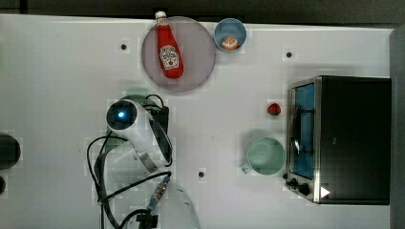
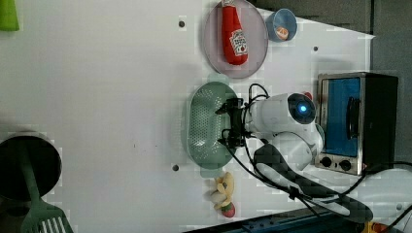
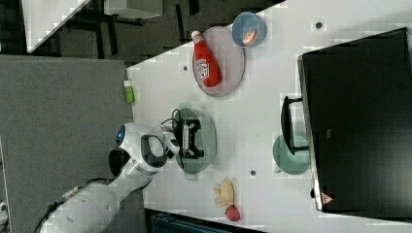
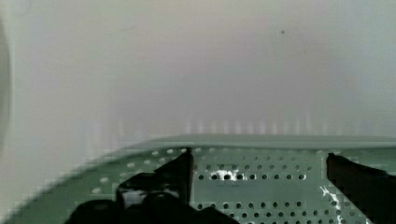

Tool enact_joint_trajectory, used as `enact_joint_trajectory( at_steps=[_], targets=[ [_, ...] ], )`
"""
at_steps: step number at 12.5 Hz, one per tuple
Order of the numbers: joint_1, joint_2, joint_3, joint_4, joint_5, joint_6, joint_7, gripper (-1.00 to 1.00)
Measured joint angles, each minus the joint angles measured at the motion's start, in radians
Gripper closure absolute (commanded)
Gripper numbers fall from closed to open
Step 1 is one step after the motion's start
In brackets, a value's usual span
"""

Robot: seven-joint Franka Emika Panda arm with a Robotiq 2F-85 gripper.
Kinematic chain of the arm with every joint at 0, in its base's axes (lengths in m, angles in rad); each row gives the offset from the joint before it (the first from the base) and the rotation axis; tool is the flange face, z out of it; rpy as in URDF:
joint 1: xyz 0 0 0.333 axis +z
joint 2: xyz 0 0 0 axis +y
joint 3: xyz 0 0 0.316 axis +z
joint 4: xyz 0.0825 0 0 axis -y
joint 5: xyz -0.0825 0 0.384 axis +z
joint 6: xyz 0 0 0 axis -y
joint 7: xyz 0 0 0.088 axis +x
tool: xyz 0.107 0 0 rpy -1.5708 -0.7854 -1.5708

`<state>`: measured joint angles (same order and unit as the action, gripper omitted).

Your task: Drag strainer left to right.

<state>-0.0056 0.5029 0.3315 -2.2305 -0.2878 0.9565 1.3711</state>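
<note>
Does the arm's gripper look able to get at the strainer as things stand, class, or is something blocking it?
Probably yes. The gripper hangs open right over the strainer, its fingers apart inside the holed bowl. Nothing else lies inside the bowl or between fingers and rim, so the way looks free.

The strainer point(image 2: 204, 127) looks matt perforated plastic; the toaster oven point(image 1: 341, 138) has shiny metal trim.

arm point(image 3: 97, 204): bent, wrist angled down | gripper point(image 4: 259, 175): fingers point(image 4: 180, 172) spread wide, holding nothing
</note>
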Motion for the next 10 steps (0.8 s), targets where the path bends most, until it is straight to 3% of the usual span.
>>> enact_joint_trajectory(
  at_steps=[10],
  targets=[
    [-0.025,-0.096,-0.148,-0.082,-0.02,0.021,-0.137,-1.0]
  ],
)
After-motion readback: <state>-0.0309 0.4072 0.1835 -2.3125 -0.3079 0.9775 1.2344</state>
